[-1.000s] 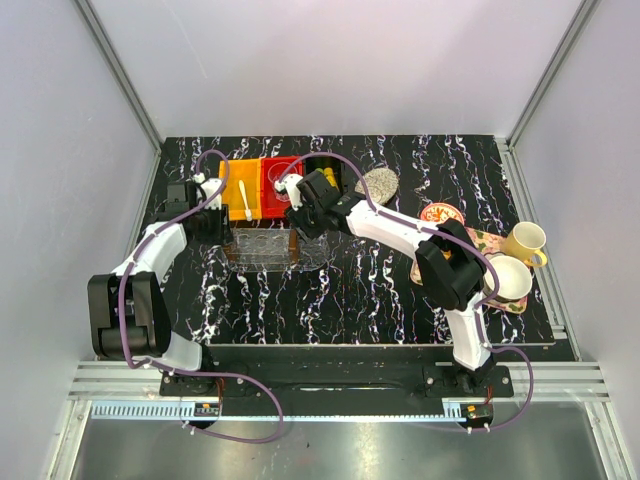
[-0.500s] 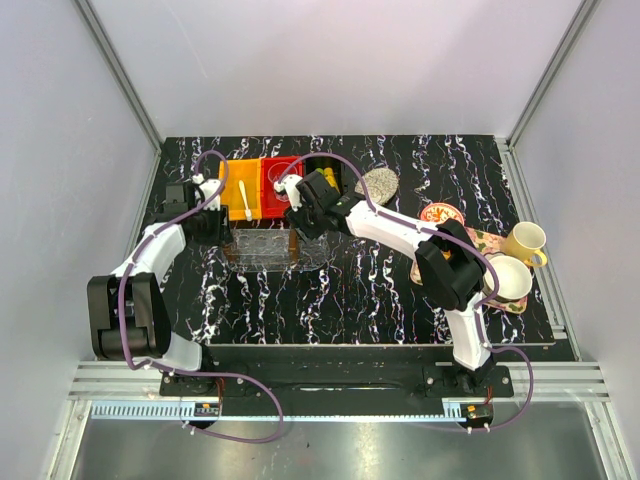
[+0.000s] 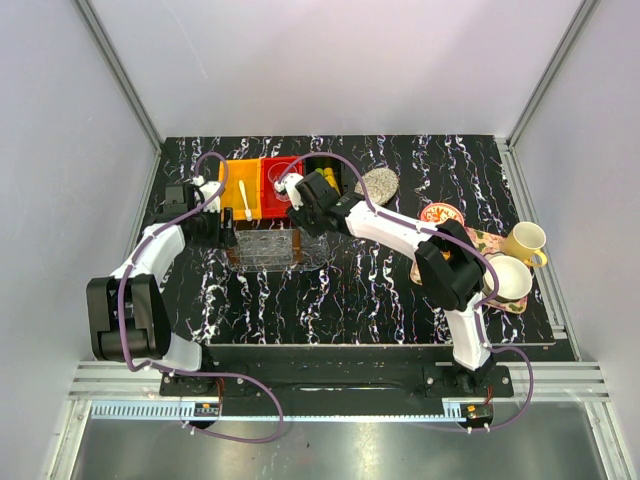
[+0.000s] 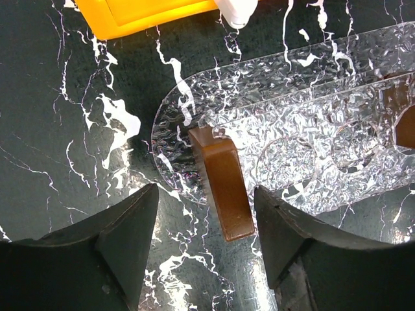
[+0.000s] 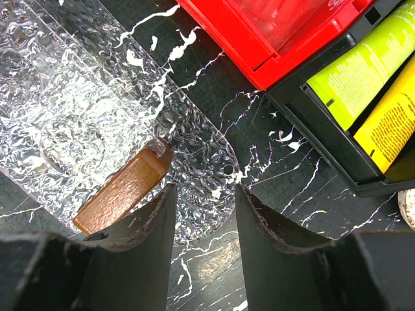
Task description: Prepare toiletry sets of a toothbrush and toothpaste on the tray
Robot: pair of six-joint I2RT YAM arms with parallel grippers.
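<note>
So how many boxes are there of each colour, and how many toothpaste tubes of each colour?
Orange plastic box: 1
Red plastic box: 1
Black plastic box: 1
Light green toothpaste tube: 1
Yellow toothpaste tube: 1
Total: 5

Bins: 3 – orange plastic bin (image 3: 232, 190), red bin (image 5: 279, 61), black bin (image 5: 331, 146)
Paste: 2 – lt-green tube (image 5: 356, 68), yellow tube (image 5: 389, 123)
Brush: 1 slim white toothbrush (image 3: 243, 201)
Tray: 1 clear textured tray (image 4: 305, 116)
</note>
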